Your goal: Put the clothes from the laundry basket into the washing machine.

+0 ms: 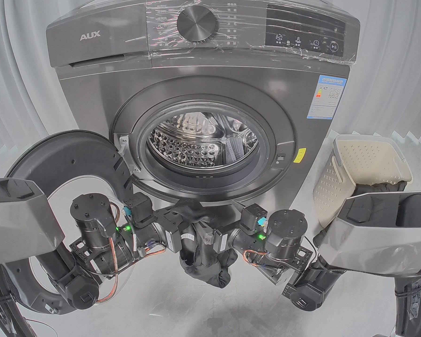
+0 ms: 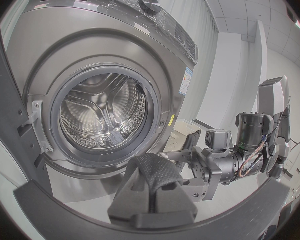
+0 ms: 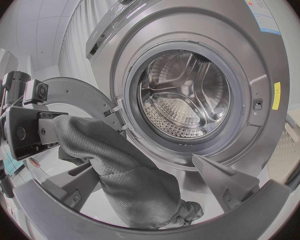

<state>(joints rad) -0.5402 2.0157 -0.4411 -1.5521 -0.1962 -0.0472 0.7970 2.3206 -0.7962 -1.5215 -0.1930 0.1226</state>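
Observation:
A dark grey garment (image 1: 205,258) hangs in front of the washing machine (image 1: 201,71), just below its open round port (image 1: 202,141). My left gripper (image 1: 181,224) comes in from the left and is shut on the garment's upper part (image 2: 153,170). My right gripper (image 1: 216,239) faces it from the right, open, with its fingers (image 3: 220,177) spread wide to either side of the hanging cloth (image 3: 123,170). The steel drum (image 3: 183,97) looks bare inside. The cream laundry basket (image 1: 360,157) stands to the machine's right with dark clothes (image 1: 379,188) in it.
The machine's door (image 1: 56,164) is swung fully open to the left, close behind my left arm. White curtains (image 1: 397,71) hang behind the machine. Pale open floor (image 1: 173,305) lies below the grippers.

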